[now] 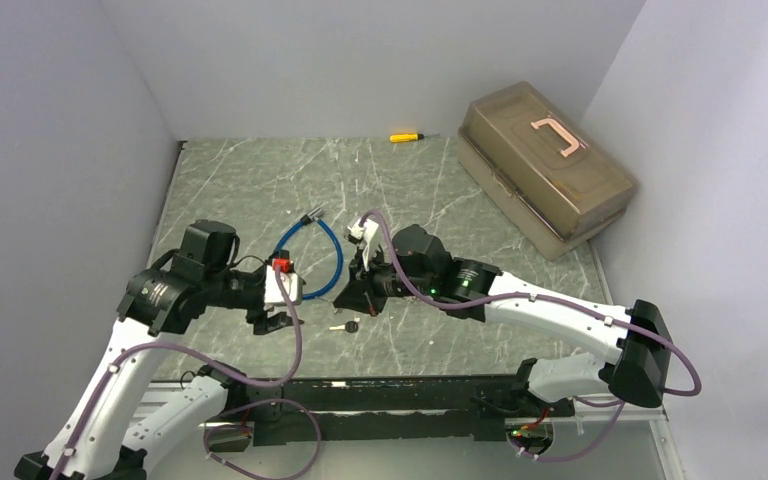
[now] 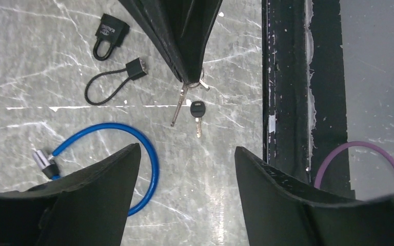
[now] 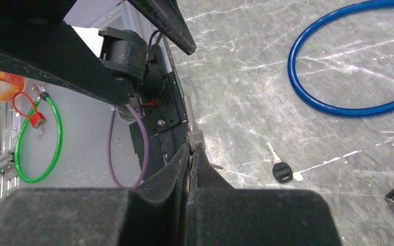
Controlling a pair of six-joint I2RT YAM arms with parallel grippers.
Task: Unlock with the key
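Observation:
My right gripper (image 3: 191, 148) is shut on a silver key (image 3: 192, 123), whose blade sticks out past the fingertips. In the left wrist view that gripper (image 2: 190, 77) comes down from the top with the silver key (image 2: 178, 106) hanging below it on a ring. A black-headed key (image 2: 197, 111) lies on the table beside it. A black padlock (image 2: 110, 32) and a small black cable lock (image 2: 114, 82) lie further off. My left gripper (image 2: 187, 151) is open over bare table, beside the blue cable lock (image 2: 142, 154).
A brown toolbox (image 1: 545, 165) stands at the back right and a yellow screwdriver (image 1: 405, 137) lies by the back wall. A green cable lock (image 3: 36, 133) with a red padlock sits below the table's near edge (image 2: 287, 102).

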